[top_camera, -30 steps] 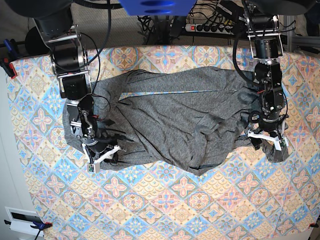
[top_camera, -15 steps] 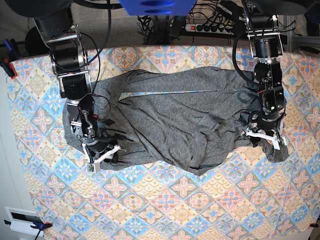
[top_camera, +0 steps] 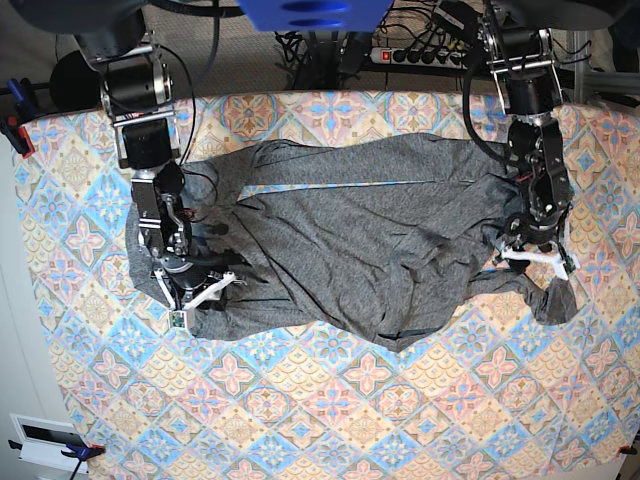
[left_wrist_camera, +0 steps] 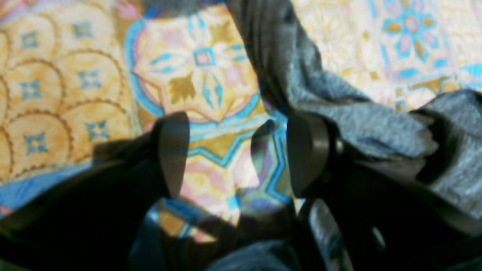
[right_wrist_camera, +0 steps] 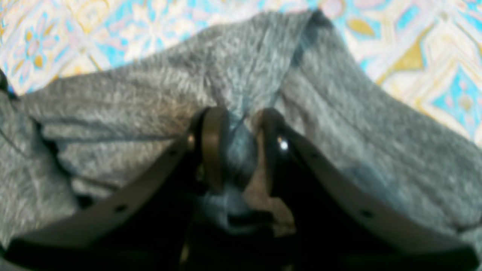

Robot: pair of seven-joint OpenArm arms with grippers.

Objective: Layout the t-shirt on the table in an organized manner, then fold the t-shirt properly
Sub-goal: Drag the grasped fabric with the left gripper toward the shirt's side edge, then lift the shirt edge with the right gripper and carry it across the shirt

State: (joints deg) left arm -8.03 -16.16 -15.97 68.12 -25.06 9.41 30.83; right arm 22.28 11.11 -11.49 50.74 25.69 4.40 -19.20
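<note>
The black left gripper (left_wrist_camera: 233,154) points down with its two dark fingers spread wide and empty, while the black right gripper (right_wrist_camera: 237,146) is part open just over the heather dark-grey knit t-shirt (right_wrist_camera: 241,150).

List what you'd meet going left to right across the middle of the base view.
Bare table → right gripper on the shirt's edge → t-shirt → left gripper by the bunched sleeve → bare table again.
</note>
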